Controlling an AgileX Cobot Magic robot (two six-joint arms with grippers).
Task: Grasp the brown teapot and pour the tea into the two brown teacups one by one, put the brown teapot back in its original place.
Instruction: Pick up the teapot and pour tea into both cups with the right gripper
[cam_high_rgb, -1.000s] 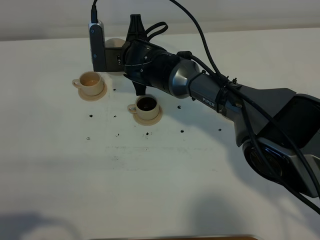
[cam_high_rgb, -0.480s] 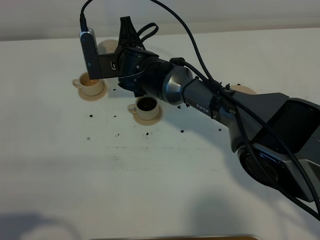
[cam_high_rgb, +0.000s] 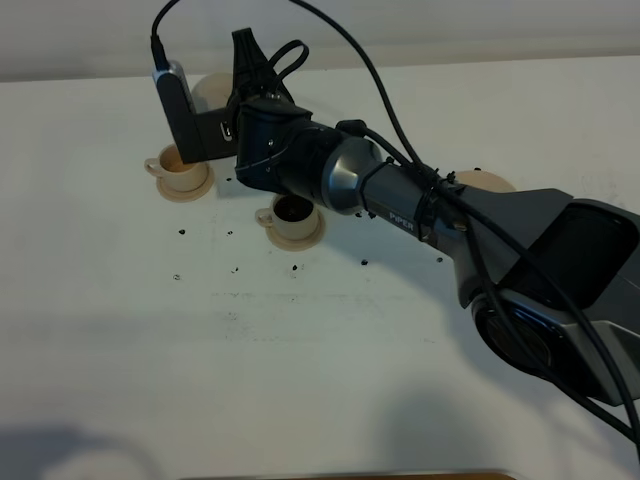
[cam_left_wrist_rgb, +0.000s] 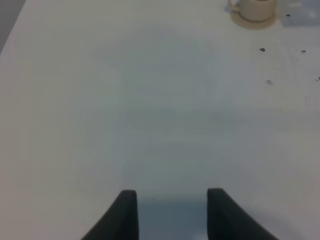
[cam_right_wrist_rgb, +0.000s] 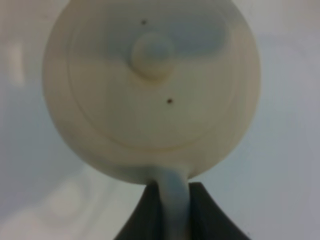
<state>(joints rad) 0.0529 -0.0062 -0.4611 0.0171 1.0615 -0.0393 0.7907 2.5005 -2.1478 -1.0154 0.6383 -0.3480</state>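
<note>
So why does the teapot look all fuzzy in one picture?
Right wrist view: the teapot fills the frame and is out of focus, its edges soft. Left wrist view: the far cup is slightly blurred too. High view: sharpest, with soft grey shadows on the table.

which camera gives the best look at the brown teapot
The right wrist view: the brown teapot fills it, lid and knob plain, its handle clamped in the right gripper. The exterior high view shows only a sliver of the pot behind the arm's wrist. The left wrist view shows none of it.
</note>
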